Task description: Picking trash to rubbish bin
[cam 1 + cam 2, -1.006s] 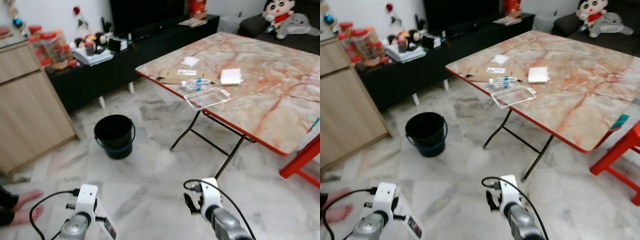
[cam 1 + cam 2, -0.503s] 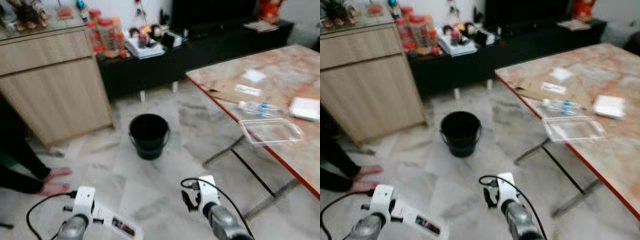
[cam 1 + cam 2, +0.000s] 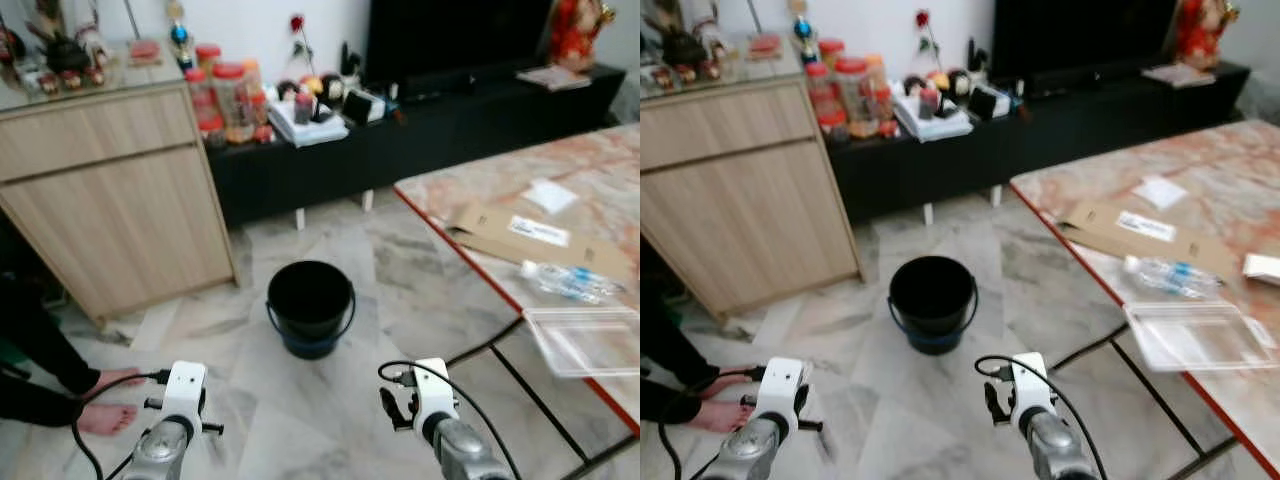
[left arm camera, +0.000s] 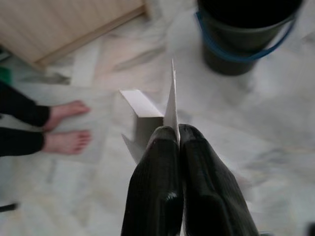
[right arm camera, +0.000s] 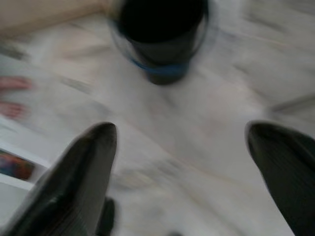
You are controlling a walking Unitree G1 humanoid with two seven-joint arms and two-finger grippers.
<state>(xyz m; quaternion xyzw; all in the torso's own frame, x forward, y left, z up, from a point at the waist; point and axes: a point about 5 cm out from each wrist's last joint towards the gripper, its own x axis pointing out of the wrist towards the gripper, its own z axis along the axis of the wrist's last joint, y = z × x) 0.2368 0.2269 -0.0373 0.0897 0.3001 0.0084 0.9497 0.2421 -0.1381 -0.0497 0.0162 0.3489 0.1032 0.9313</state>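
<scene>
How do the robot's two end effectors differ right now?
The left end effector is shut, its fingers pinching a white carton; the right end effector is open and holds nothing. The left wrist view is sharp, the right blurred. Both have black fingers and point toward the black bucket on the marble floor.

head eyes: down, forward | wrists: low, floorward | shared: black bucket (image 3: 310,305)
</scene>
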